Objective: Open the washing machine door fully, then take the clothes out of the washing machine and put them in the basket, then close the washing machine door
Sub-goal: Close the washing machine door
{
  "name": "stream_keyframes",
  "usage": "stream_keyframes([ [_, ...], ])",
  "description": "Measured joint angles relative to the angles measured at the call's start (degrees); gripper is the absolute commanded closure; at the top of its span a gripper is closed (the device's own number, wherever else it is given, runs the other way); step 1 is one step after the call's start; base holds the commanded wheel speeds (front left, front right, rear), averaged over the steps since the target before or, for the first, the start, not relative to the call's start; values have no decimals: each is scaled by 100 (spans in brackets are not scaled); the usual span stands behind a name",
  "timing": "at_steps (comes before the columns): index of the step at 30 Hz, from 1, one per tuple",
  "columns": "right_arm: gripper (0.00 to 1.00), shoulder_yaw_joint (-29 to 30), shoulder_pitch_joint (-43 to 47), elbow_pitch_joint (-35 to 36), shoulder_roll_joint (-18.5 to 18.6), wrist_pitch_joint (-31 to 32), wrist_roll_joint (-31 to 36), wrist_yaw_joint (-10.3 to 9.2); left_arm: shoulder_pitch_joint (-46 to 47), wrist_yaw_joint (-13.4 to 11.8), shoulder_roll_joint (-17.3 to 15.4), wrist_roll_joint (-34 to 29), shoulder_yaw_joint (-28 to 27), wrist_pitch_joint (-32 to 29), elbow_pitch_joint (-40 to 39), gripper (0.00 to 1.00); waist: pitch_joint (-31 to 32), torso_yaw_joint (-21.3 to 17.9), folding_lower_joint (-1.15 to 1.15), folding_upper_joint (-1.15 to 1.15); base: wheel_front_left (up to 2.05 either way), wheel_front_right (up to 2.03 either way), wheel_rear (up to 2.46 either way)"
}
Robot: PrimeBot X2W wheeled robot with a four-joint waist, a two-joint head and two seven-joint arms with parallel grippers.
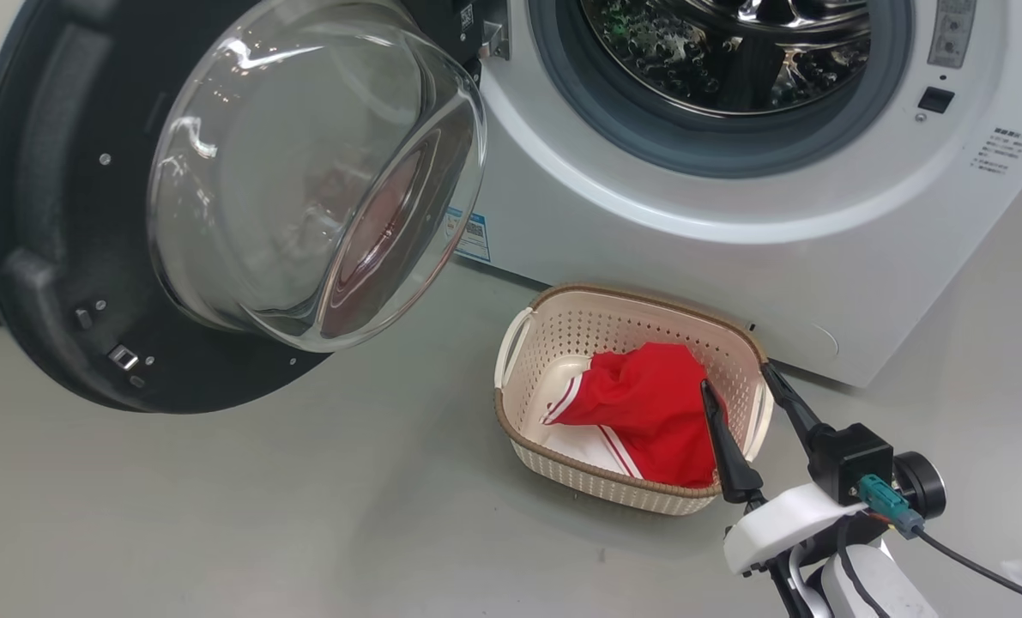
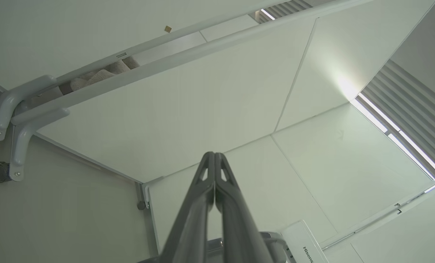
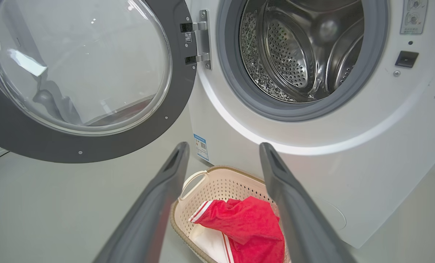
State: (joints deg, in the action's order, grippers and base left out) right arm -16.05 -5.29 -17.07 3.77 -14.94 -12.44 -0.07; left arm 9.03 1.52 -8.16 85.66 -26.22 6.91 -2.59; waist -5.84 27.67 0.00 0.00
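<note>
Spreading its two dark fingers wide, the right gripper point(image 1: 738, 382) hangs over the right end of the basket point(image 1: 562, 330) with nothing between them. One finger lies across the clothes point(image 1: 648, 403), possibly brushing them, though the angle makes contact hard to judge. The other finger sits by the basket's right rim.

The left gripper point(image 2: 214, 157) has its fingers pressed together on nothing and points up at white ceiling panels and a louvred light strip.

The clothes sit inside the basket, a crumpled bright red heap toward its right end. Their white-striped trim points toward the left handle, and a white part lies flat on the basket floor. The cream, perforated basket has a brown rim, and its long axis runs along the base of the washing machine point(image 1: 648, 249), just in front of it.

The washing machine door point(image 1: 47, 215) stands swung wide to the left on its hinge, its clear glass bowl bulging outward from the black ring. The steel drum point(image 3: 294, 54) is exposed inside the grey gasket point(image 3: 224, 73). A blue label point(image 3: 201, 146) sits low on the white front. The floor point(image 1: 305, 515) is smooth pale grey.
</note>
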Motion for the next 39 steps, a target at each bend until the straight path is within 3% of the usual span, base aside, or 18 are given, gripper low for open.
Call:
stream_keyframes([
  [10, 0, -32, -177, 2, 65, 0, 58, 52, 828, -350, -513, 871, -318, -634, 1005, 100, -242, -223, 0, 0, 0, 0, 0],
  [13, 0, -43, -266, 3, 112, 1, 108, 53, 981, -531, -802, 956, -90, -1061, 1366, 100, -340, -318, 0, 0, 0, 0, 0],
  [19, 0, -69, -385, 1, 149, 8, 123, 68, 1118, -630, -1129, 911, 194, -1522, 1860, 100, -465, -473, 0, 0, 0, 0, 0],
  [31, 0, -13, -403, -26, 178, 8, 147, 68, 1296, -624, -1255, 887, 689, -2224, 2676, 100, -622, -658, 0, 0, 0, 0, 0],
  [39, 0, -7, -417, -55, 177, 8, 147, 68, 1424, -320, -1325, 935, 750, -2591, 2991, 100, -628, -641, 0, 0, 0, 0, 0],
])
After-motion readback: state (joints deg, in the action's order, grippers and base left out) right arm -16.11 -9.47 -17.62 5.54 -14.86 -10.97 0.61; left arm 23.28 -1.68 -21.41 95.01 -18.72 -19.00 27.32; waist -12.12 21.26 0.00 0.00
